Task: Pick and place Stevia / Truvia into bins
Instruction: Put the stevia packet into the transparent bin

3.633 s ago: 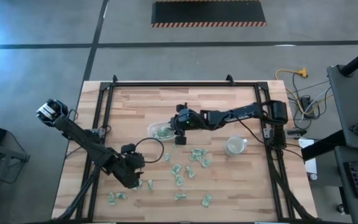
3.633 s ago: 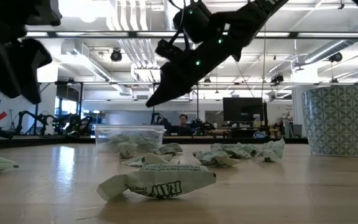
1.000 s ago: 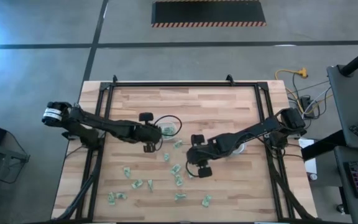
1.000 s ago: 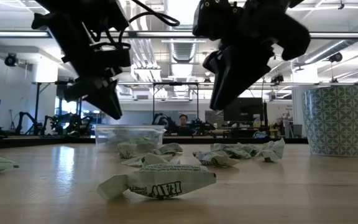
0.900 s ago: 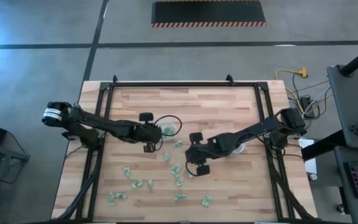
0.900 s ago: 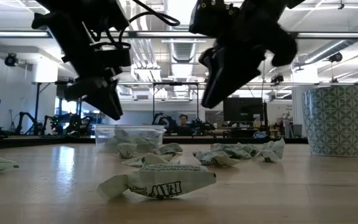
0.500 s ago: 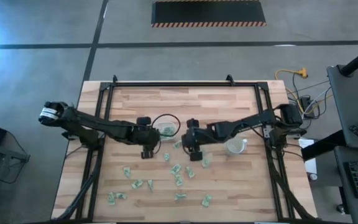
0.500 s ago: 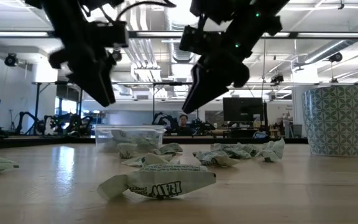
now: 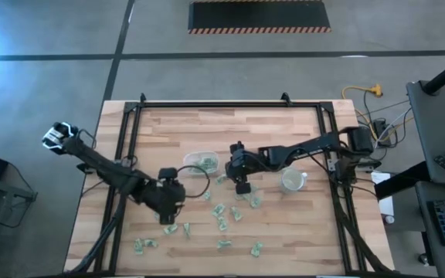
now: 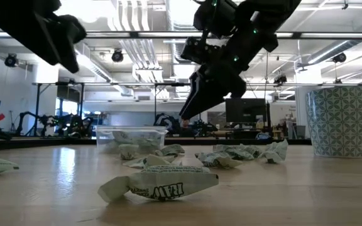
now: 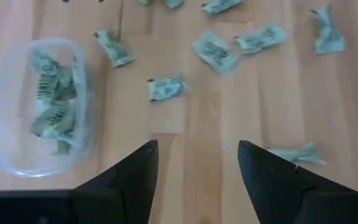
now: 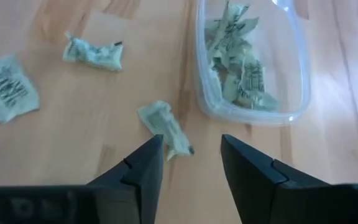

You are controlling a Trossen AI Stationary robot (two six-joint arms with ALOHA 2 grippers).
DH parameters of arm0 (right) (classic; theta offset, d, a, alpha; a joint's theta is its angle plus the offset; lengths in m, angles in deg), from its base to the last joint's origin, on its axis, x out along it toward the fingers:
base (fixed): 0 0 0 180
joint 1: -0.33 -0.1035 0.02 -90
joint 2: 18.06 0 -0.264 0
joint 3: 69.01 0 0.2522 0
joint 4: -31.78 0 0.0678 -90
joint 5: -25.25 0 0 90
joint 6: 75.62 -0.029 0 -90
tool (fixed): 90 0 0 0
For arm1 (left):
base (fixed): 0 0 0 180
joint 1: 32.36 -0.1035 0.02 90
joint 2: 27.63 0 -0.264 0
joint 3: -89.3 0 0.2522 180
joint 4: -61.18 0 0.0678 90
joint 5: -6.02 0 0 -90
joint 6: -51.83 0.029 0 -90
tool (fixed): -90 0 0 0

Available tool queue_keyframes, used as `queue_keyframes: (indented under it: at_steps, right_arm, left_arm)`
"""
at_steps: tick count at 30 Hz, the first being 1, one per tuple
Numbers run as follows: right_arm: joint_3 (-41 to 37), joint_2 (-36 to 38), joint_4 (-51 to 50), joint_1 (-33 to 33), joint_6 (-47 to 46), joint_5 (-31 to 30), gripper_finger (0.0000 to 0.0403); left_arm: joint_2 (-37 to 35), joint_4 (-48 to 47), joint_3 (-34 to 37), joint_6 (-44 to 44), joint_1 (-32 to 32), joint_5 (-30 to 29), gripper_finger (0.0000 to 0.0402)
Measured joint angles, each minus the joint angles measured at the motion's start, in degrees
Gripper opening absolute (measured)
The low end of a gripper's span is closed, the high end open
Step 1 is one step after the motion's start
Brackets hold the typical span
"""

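Note:
Several crumpled pale green and white Stevia packets [image 9: 221, 210] lie loose on the wooden table [image 9: 276, 131]. More packets lie in a clear rounded tub [image 9: 201, 162], which stands on the table's middle. A round patterned cup [image 9: 292, 181] stands to its right. My right gripper [image 12: 191, 140] hangs open above the table just right of the tub, and one packet [image 12: 166, 134] lies on the wood before its fingertips. My left gripper [image 11: 197, 149] is open too. It hangs above bare wood near and left of the tub [image 11: 39, 106], with loose packets [image 11: 166, 88] beyond it.
A black metal frame [image 9: 134, 123] runs along the table's edges. Loose packets lie in a band from the tub to the near edge [image 9: 257, 249], some at the near left [image 9: 141, 245]. Bare wood lies along the far side. The low view shows a workshop behind.
My left gripper has drawn away from the tub toward the table's near left and has risen. My right gripper has gone from the loose packets toward the far edge and now hangs beside the tub. The tub, the cup and the loose packets have stayed put.

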Motion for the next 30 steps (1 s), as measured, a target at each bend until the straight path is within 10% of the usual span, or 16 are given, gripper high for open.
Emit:
queue_keyframes:
  at_steps: [30]
  right_arm:
    - [5.1, -10.7, -3.0, 1.8, -6.5, 2.5, 0.0101]
  left_arm:
    - [0.2, 0.5, 0.2, -6.6, 6.5, -3.2, 0.0204]
